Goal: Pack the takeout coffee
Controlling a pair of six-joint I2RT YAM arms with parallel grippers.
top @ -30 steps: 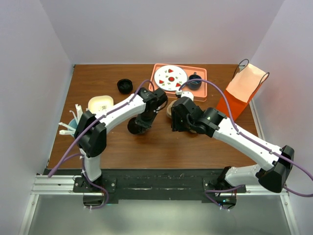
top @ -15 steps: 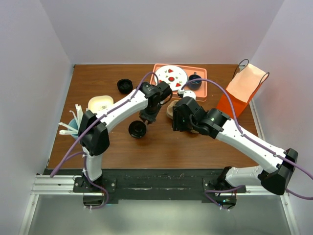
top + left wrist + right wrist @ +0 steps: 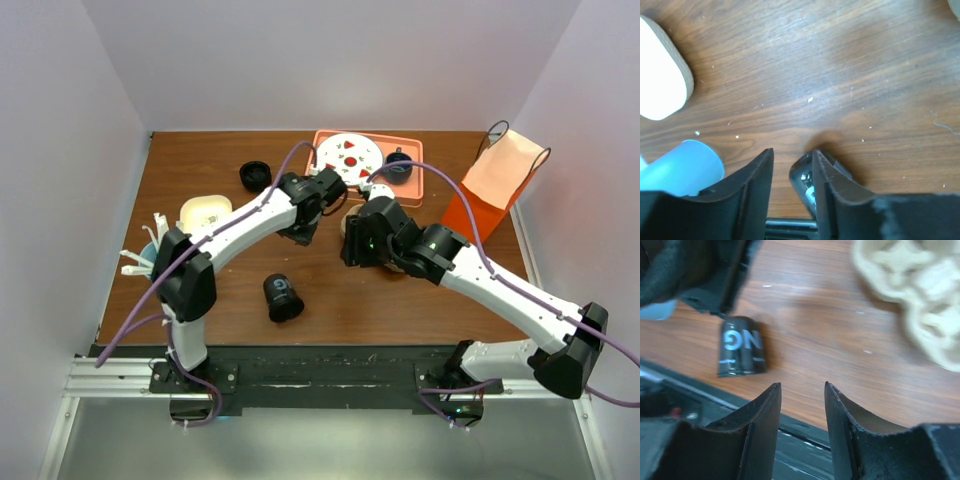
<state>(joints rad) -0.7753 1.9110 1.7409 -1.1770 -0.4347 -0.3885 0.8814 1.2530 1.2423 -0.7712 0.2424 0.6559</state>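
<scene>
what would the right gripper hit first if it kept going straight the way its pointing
Probably bare table, in the gap between the tipped takeout coffee and the cream pulp carrier; depth is unclear.

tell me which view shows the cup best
Top external: the cup lies whole on its side, with nothing covering it. Right wrist shows it closer but blurred. Left wrist gives only a dark sliver at the bottom edge, perhaps it.
</scene>
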